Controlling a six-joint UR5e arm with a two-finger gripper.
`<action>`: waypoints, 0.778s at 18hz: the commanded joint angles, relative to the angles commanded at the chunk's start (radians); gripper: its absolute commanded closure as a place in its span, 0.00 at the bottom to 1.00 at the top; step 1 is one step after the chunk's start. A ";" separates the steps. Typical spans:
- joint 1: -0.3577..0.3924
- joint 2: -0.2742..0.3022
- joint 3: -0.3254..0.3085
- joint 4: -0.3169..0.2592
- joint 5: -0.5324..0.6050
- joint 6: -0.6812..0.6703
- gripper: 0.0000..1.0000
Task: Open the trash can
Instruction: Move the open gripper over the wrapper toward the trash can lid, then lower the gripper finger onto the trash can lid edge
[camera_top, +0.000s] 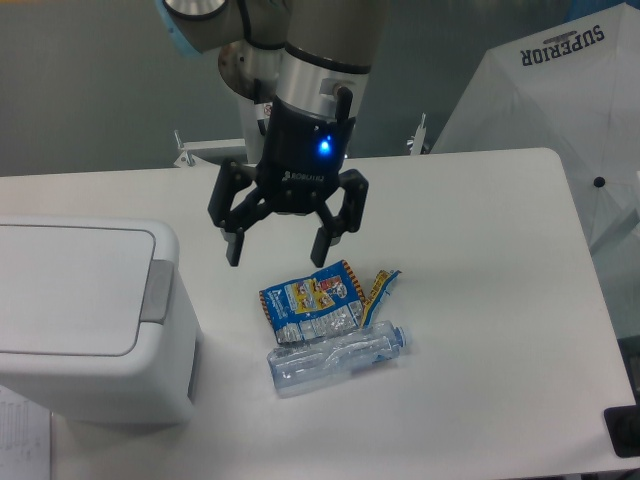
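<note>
The trash can (85, 320) is a large white boxy bin at the left of the table, its flat lid down and its grey push tab (156, 290) on the right edge of the lid. My gripper (277, 252) hangs open and empty above the table, to the right of the bin and a little above the tab's level in the picture. Its fingers (233, 248) point down and touch nothing.
A crumpled blue and yellow snack wrapper (318, 300) and a clear plastic bottle (338, 358) lie on the white table (480, 300) just below the gripper. A white umbrella (560, 110) stands at the right. A dark object (624, 432) sits at the lower right edge.
</note>
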 joint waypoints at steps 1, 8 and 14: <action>-0.009 -0.003 -0.002 0.008 -0.026 -0.006 0.00; -0.014 -0.025 -0.038 0.035 -0.109 -0.043 0.00; -0.025 -0.025 -0.086 0.083 -0.109 -0.041 0.00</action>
